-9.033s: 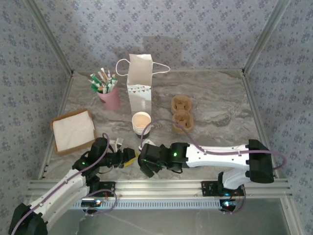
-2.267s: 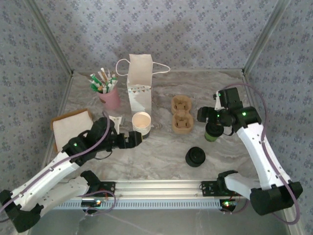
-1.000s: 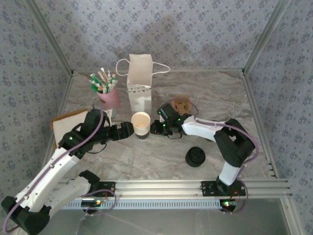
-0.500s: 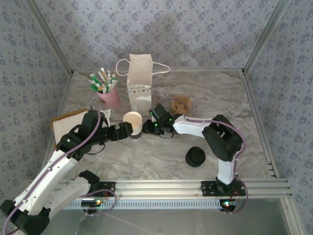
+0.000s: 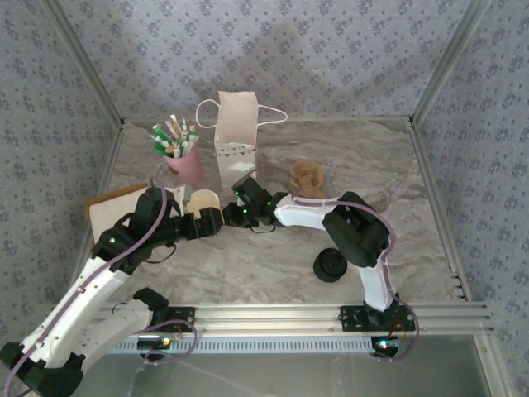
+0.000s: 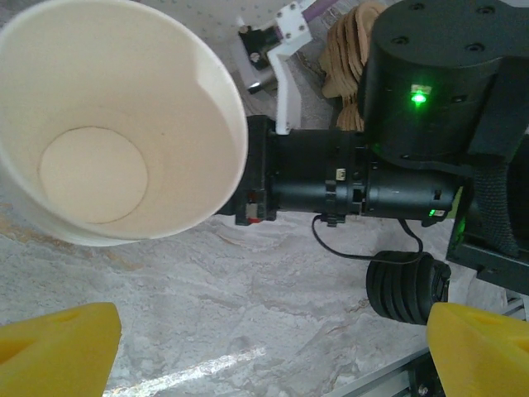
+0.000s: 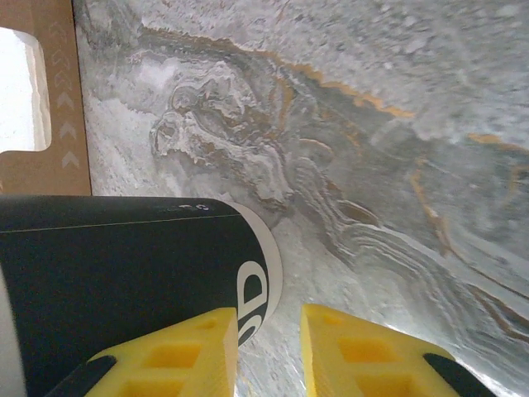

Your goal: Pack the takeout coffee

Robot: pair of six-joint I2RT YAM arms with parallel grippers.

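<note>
A tilted paper cup (image 5: 202,201) sits between the left gripper (image 5: 215,222) and right gripper (image 5: 236,216)

The right wrist view cuts off the cup (image 7: 107,273) and tray (image 7: 59,99) at its left edge, and whether the right gripper (image 7: 269,318) grips the cup cannot be told. In the top view the cup's dark base is lost against that gripper's black body, and the right arm (image 5: 314,211) covers part of the carrier (image 5: 304,176).

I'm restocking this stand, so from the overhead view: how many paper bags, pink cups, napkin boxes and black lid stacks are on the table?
White paper bag: 1
Pink cup: 1
Napkin box: 1
Black lid stack: 1
Total: 4
</note>
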